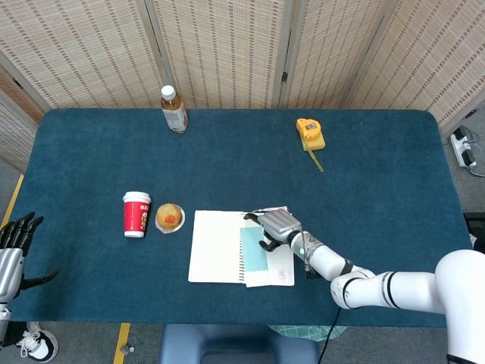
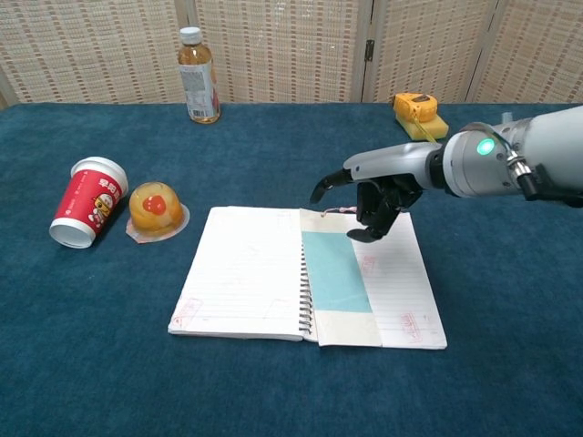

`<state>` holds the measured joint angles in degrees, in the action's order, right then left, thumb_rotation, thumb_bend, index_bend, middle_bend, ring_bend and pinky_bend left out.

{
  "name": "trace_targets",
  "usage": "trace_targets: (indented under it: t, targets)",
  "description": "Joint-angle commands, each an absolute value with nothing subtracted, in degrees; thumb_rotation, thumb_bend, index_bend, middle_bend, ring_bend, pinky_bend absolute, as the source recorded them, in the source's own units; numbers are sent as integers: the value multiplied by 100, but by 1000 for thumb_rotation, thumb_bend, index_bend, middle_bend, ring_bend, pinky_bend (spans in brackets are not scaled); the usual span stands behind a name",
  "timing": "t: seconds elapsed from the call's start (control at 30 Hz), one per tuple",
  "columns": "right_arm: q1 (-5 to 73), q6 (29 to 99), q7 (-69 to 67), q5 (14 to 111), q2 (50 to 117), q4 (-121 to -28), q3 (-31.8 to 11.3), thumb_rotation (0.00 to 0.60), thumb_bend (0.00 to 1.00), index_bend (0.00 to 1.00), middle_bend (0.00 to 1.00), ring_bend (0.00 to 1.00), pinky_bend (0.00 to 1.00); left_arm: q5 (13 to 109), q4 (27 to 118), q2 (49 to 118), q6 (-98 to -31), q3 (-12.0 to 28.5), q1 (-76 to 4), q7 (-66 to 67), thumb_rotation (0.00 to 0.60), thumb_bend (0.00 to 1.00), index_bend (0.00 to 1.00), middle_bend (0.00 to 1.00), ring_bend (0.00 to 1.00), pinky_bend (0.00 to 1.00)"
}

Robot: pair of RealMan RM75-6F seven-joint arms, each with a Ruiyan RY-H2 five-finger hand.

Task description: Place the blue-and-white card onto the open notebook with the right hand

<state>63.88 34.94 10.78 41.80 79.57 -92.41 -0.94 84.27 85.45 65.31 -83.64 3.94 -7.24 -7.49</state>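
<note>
Woven screens stand behind a bench (image 1: 379,182) covered in dark blue cloth. Near its front edge a spiral notebook (image 2: 246,273) lies open, lined pages up, with faint red marks at the corners. On the right-hand page, close against the spiral, lies the card (image 2: 335,271): a long rectangle with a broad light blue middle and pale cream-white bands at both ends, flat, slightly skewed to the page, its near end reaching the notebook's front edge. Right robot hand (image 2: 375,202) hangs above the far end of the right page, fingers curled downward with nothing in them; the chest view shows it clear of the card. Left robot hand (image 1: 10,250) sits at the left frame edge off the bench, fingers spread, holding nothing.

Left of the notebook: a red paper cup (image 2: 86,202) and, just beside it, an orange jelly cup (image 2: 155,208). Far side: a drink bottle (image 2: 198,76) and a yellow tape measure (image 2: 417,112).
</note>
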Motion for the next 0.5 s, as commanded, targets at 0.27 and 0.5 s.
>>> trace_targets:
  t: [0.27,0.5]
  targets:
    - [6177,3384,1103,4831,7830,-9784,89,568,495,156,919,935,1000,8452,8559,6546,-8341,372,-734,-679,600,143,120,64,7,0]
    - [6304,3286,1139,4662,8202,-9440,49,569,496,156,918,935,1000,8449,8561,6524,-8357,379,-725,-737,600,142,120,64,7,0]
